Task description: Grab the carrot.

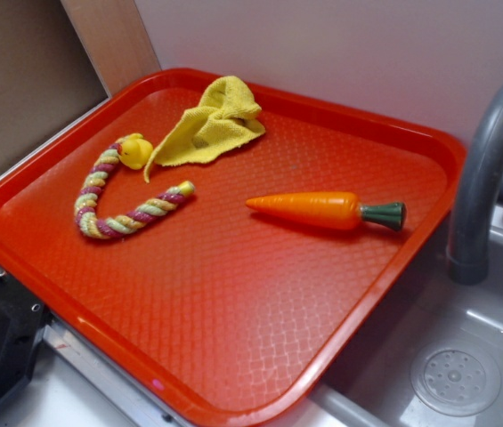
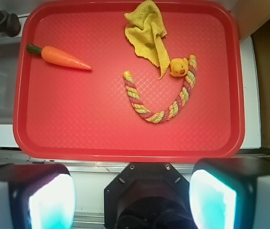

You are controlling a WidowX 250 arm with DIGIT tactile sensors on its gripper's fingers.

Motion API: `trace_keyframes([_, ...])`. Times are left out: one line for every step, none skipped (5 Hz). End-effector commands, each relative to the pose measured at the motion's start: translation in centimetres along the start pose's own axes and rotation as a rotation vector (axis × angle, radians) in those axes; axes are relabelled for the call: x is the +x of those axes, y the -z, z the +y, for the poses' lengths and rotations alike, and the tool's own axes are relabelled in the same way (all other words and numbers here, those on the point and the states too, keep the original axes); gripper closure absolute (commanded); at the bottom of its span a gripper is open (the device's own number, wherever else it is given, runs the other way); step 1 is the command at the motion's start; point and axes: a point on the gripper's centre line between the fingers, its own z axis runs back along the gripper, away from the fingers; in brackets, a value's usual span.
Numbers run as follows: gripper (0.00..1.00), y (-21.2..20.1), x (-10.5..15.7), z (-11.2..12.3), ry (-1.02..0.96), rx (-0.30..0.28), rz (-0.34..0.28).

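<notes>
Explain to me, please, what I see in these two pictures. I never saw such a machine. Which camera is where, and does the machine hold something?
This is a small robot arm with a grasping tool. The wrist picture comes from a camera on the arm itself, looking down; the two glowing blocks at the bottom are the tool's fingers, standing wide apart and holding nothing. The exterior picture comes from a camera beside the scene, which does not show the arm.

On the red tray lie four things: an orange toy carrot with a green stem, a braided rope toy, a small yellow duck and a crumpled yellow cloth. Next to the tray are a grey sink and faucet.

The carrot lies alone, apart from the other things.
</notes>
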Motion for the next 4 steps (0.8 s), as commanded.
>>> trace_keyframes([0.00,0.0,0.0,0.0,0.000,0.000,0.000])
trace_keyframes([0.00,1.2,4.0,-1.5,0.251,-0.027,-0.073])
trace_keyframes([0.00,2.6,7.4,-2.7,0.498,-0.094,-0.156])
trace_keyframes([0.00,4.2,9.7,-5.5,0.740,-0.050,-0.234])
